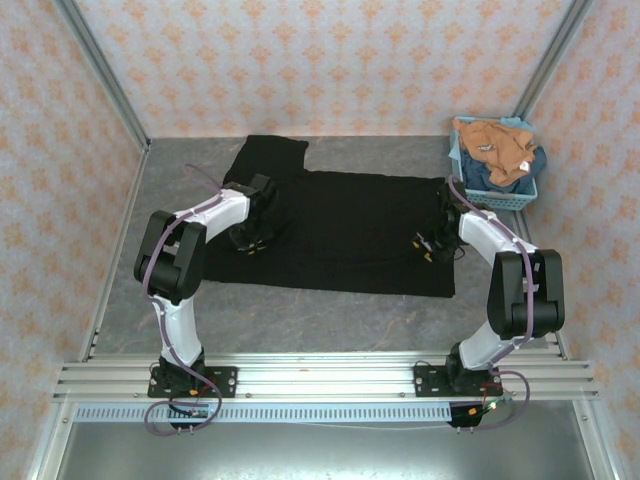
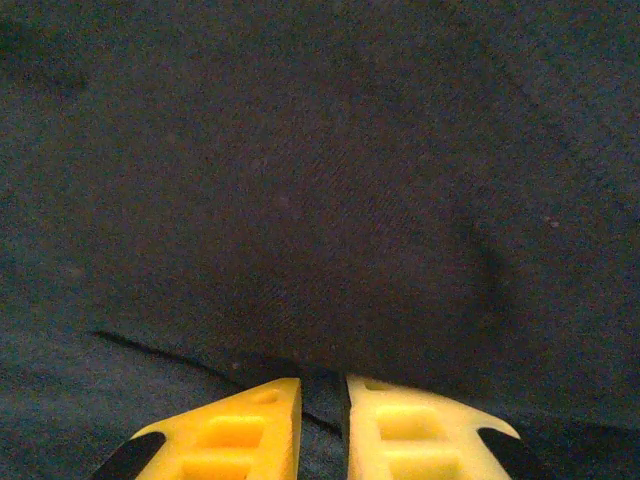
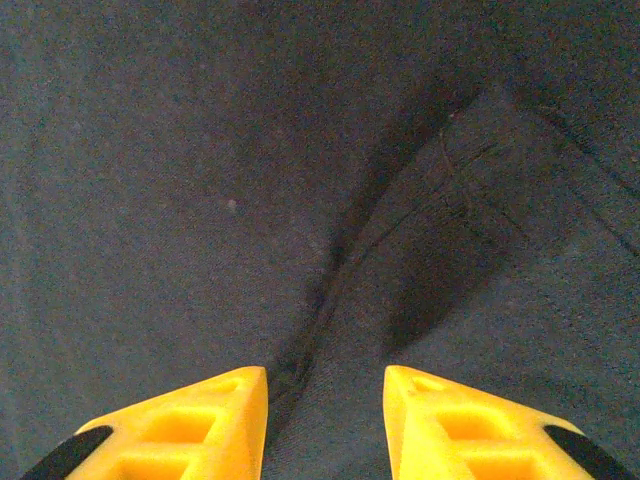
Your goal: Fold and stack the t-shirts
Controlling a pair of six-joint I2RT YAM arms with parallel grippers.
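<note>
A large black t-shirt (image 1: 350, 225) lies spread flat across the middle of the table, one sleeve reaching toward the back left. My left gripper (image 1: 245, 243) is down at its left edge. In the left wrist view its yellow fingers (image 2: 322, 400) are nearly together, with a narrow gap between them. My right gripper (image 1: 425, 245) sits on the shirt's right part. In the right wrist view its jaws (image 3: 325, 385) stand apart over a crease in the cloth (image 3: 380, 230). An orange-tan t-shirt (image 1: 495, 145) and a dark blue one (image 1: 480, 175) are heaped in the basket.
A light blue mesh basket (image 1: 528, 192) stands at the back right corner, close behind the right arm. Patterned walls close in the table on three sides. Bare grey tabletop (image 1: 300, 325) runs between the shirt and the arm bases.
</note>
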